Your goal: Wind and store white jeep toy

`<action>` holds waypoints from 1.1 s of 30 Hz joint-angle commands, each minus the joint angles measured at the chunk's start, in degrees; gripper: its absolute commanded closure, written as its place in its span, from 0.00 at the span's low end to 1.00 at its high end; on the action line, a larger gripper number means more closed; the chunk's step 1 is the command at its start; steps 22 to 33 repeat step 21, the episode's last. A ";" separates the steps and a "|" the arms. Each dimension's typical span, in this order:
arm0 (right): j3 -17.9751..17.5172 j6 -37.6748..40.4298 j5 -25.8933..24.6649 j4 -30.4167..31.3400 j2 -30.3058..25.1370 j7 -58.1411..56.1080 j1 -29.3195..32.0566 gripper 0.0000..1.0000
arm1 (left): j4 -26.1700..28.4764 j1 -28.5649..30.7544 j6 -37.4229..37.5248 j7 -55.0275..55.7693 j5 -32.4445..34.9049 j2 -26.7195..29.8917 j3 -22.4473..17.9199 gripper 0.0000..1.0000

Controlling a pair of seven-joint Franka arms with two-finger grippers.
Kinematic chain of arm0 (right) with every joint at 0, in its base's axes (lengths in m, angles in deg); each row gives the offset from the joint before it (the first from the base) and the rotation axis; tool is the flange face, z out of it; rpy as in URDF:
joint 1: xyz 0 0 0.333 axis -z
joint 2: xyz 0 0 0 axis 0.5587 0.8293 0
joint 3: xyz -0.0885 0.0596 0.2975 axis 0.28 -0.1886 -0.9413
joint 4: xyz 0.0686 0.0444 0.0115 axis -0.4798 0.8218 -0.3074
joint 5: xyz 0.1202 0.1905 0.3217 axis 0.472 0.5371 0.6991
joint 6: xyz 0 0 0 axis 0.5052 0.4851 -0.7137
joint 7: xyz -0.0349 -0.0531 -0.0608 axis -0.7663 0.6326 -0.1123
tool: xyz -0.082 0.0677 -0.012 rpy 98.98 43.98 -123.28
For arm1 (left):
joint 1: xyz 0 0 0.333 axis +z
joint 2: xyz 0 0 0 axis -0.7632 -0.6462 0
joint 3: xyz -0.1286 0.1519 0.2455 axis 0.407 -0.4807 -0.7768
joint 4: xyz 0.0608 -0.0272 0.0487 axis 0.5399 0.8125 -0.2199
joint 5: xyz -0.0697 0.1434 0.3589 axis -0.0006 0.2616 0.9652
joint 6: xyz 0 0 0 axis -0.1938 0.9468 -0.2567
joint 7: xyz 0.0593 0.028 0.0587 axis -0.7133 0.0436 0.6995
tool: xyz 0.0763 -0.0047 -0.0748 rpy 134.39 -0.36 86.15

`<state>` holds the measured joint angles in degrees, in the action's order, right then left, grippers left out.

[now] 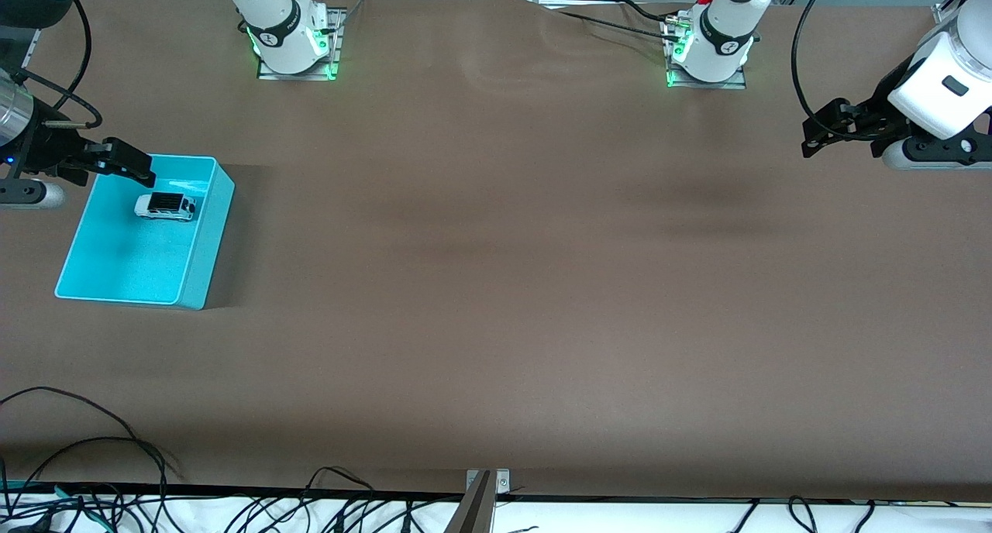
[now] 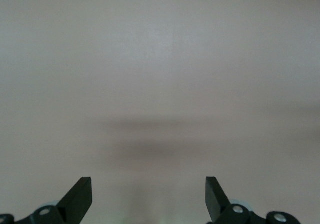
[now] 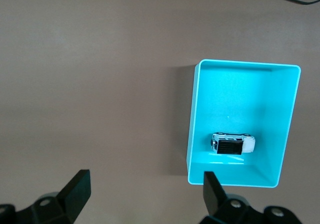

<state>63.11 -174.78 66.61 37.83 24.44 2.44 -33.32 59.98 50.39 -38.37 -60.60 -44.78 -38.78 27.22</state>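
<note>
Gaping empty, both jaws (left gripper [image 2: 148, 196], right gripper [image 3: 145, 191]) leave white jeep toy [image 1: 165, 206] in turquoise bin [image 1: 203, 246]

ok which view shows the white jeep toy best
The right wrist view: it looks straight down on the white jeep toy inside the turquoise bin, showing its black roof panel clearly. The front view shows it too, but small and near the frame's edge. The left wrist view shows only bare table.

arms: white, black joints | bases: green-lit | tools: black | cables: black
</note>
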 commanded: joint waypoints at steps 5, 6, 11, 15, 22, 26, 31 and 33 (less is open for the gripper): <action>-0.17 -0.77 -0.96 1.28 -0.49 0.09 0.31 0.00 | -1.84 0.14 0.43 0.59 -1.19 -0.61 -0.11 0.00; -0.17 -0.77 -0.96 1.19 -0.49 0.09 0.31 0.00 | -1.84 0.32 0.43 0.51 -1.27 -0.52 -0.11 0.00; -0.17 -0.77 -0.96 1.28 -0.49 0.09 0.31 0.00 | -1.93 0.32 0.43 0.59 -1.19 -0.61 -0.11 0.00; -0.17 -0.77 -0.96 1.28 -0.49 0.09 0.23 0.00 | -1.93 0.41 0.43 0.59 -1.19 -0.44 -0.20 0.00; -0.17 -0.77 -0.87 1.28 -0.49 0.09 0.23 0.00 | -1.93 0.41 0.61 0.68 -1.19 -0.35 -0.02 0.00; -0.17 -0.77 -0.87 1.28 -0.49 0.09 0.23 0.00 | -1.93 0.41 0.61 0.68 -1.19 -0.35 -0.02 0.00; -0.17 -0.77 -0.87 1.28 -0.49 0.09 0.23 0.00 | -1.93 0.41 0.61 0.68 -1.19 -0.35 -0.02 0.00; -0.17 -0.77 -0.87 1.28 -0.49 0.09 0.23 0.00 | -1.93 0.41 0.61 0.68 -1.19 -0.35 -0.02 0.00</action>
